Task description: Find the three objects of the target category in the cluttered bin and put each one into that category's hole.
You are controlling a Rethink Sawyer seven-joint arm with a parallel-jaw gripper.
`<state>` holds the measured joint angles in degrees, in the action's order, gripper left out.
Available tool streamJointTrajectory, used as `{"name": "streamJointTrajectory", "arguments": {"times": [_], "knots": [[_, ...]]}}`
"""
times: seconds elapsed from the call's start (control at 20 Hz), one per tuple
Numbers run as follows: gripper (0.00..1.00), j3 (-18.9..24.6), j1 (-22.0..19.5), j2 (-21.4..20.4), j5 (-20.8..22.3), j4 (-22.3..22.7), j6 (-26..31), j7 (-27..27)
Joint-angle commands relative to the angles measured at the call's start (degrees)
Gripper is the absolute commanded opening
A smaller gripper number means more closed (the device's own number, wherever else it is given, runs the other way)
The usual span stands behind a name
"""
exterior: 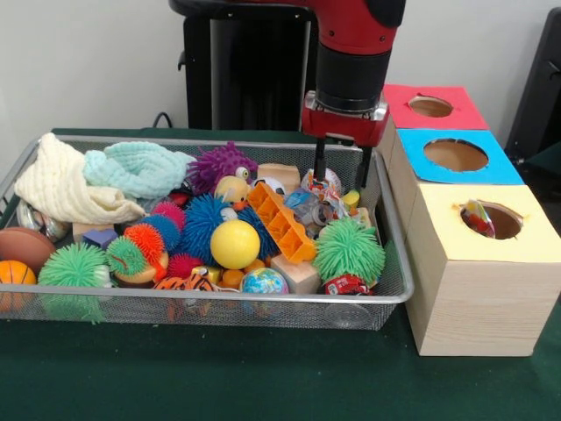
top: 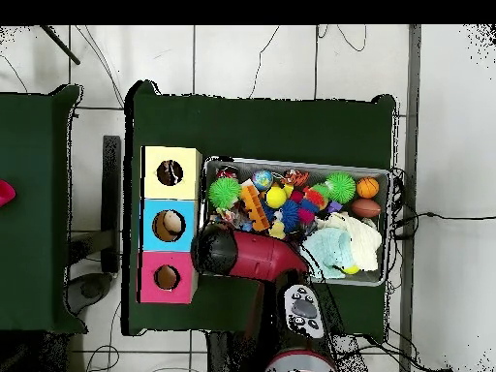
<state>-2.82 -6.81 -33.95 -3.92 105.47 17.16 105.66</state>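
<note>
Wire-mesh bin [exterior: 386, 289] filled the left and middle of the front view, resting on a dark green tabletop [exterior: 263, 377]. At its upper left lay a cream knitted cloth [exterior: 57, 189] with a pale mint cloth [exterior: 140, 167] beside it. Spiky rubber balls in green, orange, blue and purple crowded the middle, around a smooth yellow ball [exterior: 235, 244] and an orange plastic block [exterior: 280, 221]. Right of those, a crumpled colourful plastic wrapper lay among the toys near the bin's upper right corner. The red and black arm came down from the top of the frame; its tool [exterior: 340, 171] hung directly over that wrapper with both dark fingers [exterior: 320, 162] spread apart, gripping nothing. At the right stood three boxes in a row. In the nearest, pale wooden box [exterior: 478, 298], the yellow-surround hole [exterior: 491, 219] showed a bit of colourful plastic wrapper inside. Behind it sat the blue-topped hole [exterior: 456, 155] and red-topped hole [exterior: 430, 106].
</note>
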Motion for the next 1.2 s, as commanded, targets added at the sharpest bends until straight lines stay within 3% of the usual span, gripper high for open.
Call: {"name": "streamJointTrajectory", "arguments": {"times": [0.05, 0.4, 1.2], "knots": [[1.00, 3.61, -2.95, 3.86, 2.64, 2.72, -11.43, 8.49], [1.00, 1.19, -0.67, 5.75, 1.87, 2.19, -13.25, 8.42], [1.00, -3.10, 3.18, 8.13, -0.81, 0.81, 0.45, 7.33]]}}
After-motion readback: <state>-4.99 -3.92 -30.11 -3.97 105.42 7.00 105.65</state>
